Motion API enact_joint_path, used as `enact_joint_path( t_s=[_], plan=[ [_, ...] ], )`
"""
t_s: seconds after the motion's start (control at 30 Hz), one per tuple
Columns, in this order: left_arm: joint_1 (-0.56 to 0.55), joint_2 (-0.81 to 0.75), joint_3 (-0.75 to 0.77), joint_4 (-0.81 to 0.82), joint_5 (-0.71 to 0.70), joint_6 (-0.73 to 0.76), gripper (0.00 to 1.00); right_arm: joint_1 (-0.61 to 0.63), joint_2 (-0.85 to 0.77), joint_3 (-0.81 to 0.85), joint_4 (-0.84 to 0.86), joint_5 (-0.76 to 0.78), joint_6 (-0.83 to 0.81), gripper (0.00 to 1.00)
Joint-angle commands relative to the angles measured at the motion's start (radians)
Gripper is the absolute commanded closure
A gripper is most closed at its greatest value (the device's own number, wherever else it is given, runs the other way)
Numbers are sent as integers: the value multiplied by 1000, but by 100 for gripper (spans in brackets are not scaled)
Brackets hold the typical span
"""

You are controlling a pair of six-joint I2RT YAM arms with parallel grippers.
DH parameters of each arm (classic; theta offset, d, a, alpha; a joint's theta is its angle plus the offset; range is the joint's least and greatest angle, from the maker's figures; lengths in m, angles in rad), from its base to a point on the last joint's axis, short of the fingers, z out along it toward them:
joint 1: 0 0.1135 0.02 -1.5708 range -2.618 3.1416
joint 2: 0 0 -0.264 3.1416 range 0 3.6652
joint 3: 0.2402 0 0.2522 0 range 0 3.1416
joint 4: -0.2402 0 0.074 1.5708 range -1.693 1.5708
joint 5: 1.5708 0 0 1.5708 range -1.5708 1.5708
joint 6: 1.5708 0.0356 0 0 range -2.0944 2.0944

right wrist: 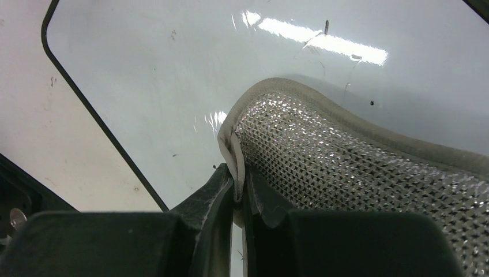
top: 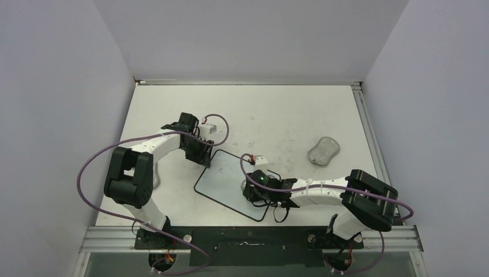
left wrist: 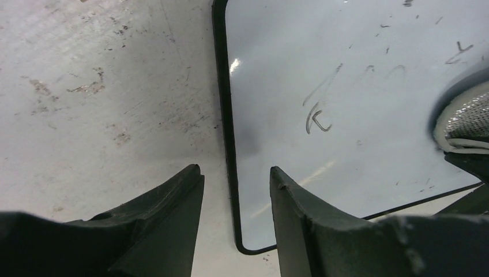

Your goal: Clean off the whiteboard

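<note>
The whiteboard (top: 222, 180) lies flat and tilted on the table between the two arms. Faint dark scribbles (left wrist: 320, 109) show on it in the left wrist view. My left gripper (top: 203, 158) is open and empty. In its own view (left wrist: 235, 168) one finger hangs over the table and the other over the whiteboard (left wrist: 346, 133), with the black rim between them near a corner. My right gripper (top: 248, 188) is shut (right wrist: 239, 173) on the beige rim of a silvery mesh pad (right wrist: 346, 161). The pad rests on the whiteboard (right wrist: 173, 75) and also shows in the left wrist view (left wrist: 468, 112).
A small grey peanut-shaped lump (top: 323, 150) lies on the table to the right of the board. Grey walls close in the table on three sides. A metal rail (top: 369, 138) runs along the right edge. The table (left wrist: 104, 92) is scuffed and stained.
</note>
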State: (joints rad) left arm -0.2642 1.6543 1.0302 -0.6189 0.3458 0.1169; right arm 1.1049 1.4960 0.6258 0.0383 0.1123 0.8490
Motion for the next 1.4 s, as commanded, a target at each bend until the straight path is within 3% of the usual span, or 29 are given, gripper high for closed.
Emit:
enact_joint_path(
  t_s=[0.0, 0.3, 0.5, 0.73, 0.93, 1.1, 1.27, 1.37],
  plan=[
    [-23, 54, 26, 5, -26, 37, 57, 22, 44, -39, 89, -3, 82, 95],
    [-36, 156, 33, 17, -17, 30, 73, 19, 169, 10, 198, 35, 100, 95],
    [-34, 180, 26, 1, -1, 29, 86, -22, 373, 244, 220, 83, 42, 95],
    [-30, 174, 33, -6, 9, 8, 93, -141, 589, 498, 248, 51, 22, 95],
    [-27, 195, 35, -5, -26, 13, 99, -181, 384, 268, 322, 63, 36, 95],
    [-19, 200, 39, -6, -32, 17, 100, -172, 211, 93, 272, 73, 55, 95],
    [-21, 188, 53, -12, -17, 12, 100, -162, 135, -23, 180, 74, 94, 95],
    [-34, 185, 61, -14, -10, 6, 100, -161, 151, -61, 246, 57, 103, 95]
  ],
)
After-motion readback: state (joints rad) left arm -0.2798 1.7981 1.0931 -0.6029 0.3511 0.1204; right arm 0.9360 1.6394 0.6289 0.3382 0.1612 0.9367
